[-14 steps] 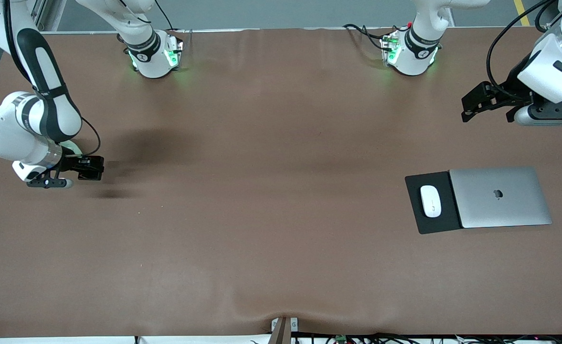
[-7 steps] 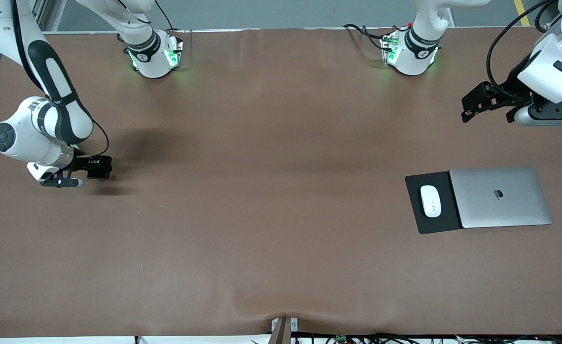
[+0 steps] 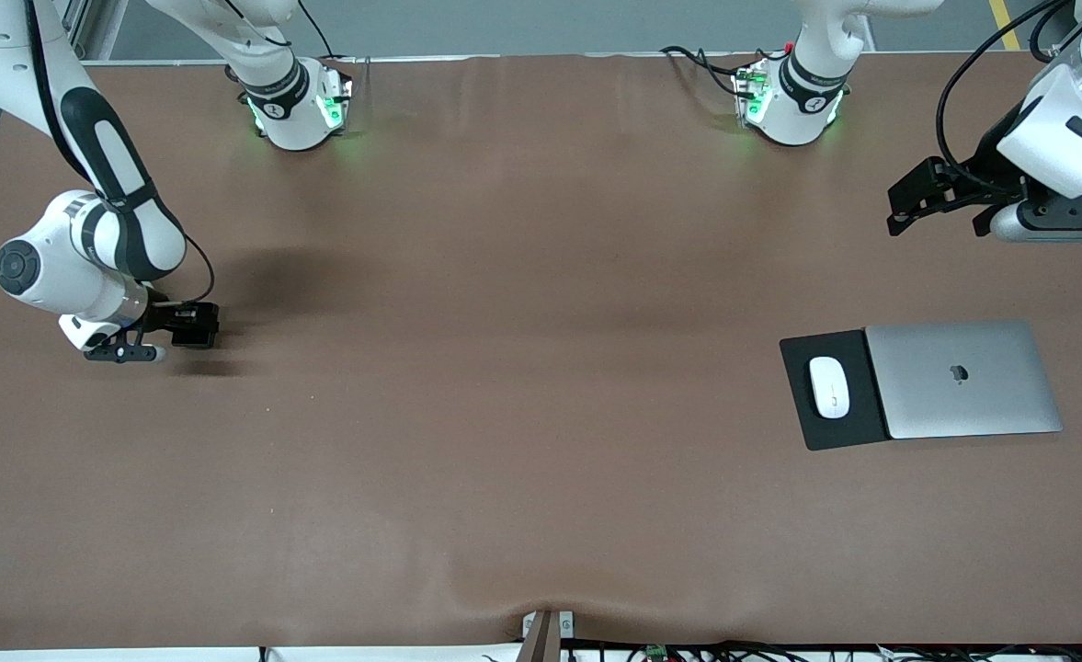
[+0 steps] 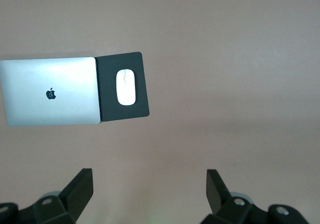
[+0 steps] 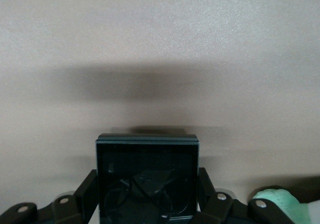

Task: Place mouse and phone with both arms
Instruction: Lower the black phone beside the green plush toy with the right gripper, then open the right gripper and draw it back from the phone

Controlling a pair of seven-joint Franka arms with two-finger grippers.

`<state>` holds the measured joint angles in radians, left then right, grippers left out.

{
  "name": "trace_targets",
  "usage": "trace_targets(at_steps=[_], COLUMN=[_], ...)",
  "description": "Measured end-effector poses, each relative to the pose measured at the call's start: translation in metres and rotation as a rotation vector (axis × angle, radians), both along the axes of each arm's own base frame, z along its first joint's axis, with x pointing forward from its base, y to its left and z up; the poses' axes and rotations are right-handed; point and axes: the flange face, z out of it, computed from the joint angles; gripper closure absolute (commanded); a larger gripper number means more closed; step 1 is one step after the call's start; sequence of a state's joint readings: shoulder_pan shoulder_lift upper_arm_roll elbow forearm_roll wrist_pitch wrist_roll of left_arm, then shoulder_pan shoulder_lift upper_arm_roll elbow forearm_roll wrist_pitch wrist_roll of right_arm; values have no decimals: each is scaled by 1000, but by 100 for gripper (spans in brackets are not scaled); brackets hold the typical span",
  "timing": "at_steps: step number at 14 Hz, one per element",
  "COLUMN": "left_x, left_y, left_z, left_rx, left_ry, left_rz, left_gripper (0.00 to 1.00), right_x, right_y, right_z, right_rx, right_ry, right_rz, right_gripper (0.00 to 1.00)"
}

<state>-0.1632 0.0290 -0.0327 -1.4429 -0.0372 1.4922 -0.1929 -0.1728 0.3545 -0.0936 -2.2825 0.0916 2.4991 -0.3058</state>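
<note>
Black phone (image 5: 146, 179) clenched in right claw (image 3: 199, 325), left claw (image 3: 913, 198) released, mouse (image 3: 828, 386) on pad.

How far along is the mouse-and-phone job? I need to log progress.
Done: the mouse lies on the black mouse pad beside the closed silver laptop, and the left claw hangs open over bare table, waiting. In hand: the right claw is shut on the phone, held above the tabletop at its end. Left: setting the phone down.

White mouse (image 3: 829, 386), glossy black phone (image 5: 147, 179)
</note>
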Motion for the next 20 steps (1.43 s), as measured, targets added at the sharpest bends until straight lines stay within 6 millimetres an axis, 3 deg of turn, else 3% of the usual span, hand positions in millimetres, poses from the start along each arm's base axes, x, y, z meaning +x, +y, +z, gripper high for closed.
trace_targets(at_steps=[3,12,14,18,20], left_x=[0,0,0,0,0], left_y=[1,1,1,1,1], left_z=[0,0,0,1,1], left_rx=[0,0,0,-1,-1], left_ry=[0,-1,-1,-4,-4], left_rz=[1,2,2,2,2], left_gripper=[0,0,0,0,0], right_x=[0,5,19,64,82], right_y=[1,6,10,12,27], right_z=[-5,-2,26,126,163], right_rx=[-3,2,14,37,18], right_ry=[-6,-5,-4,0,0], right_rz=[2,13,27,33,35], right_gripper=[2,0,0,0,0])
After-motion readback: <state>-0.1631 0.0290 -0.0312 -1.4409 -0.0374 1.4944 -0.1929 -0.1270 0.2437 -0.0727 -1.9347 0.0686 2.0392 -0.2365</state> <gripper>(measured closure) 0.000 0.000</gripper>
